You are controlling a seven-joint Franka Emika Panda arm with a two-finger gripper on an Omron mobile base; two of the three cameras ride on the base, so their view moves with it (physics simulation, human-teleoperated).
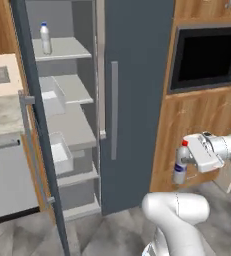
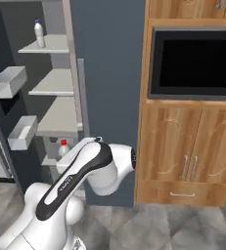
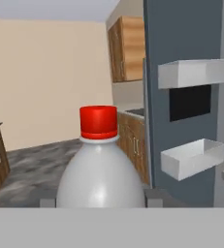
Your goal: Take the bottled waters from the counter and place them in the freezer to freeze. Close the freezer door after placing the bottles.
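One bottle (image 1: 45, 38) on the freezer's (image 1: 82, 60) top shelf, another (image 1: 181, 163) right of the freezer door (image 1: 33, 135).

No readable text on anything.

My two base cameras sit behind my arm, left and right, looking forward and down. Both take in the open freezer (image 1: 67, 115) and its pale shelves, each from its own side. My hand camera looks along my claw (image 3: 100, 203), very close to the red-capped bottle (image 3: 100, 169), facing the freezer door (image 3: 181, 97).
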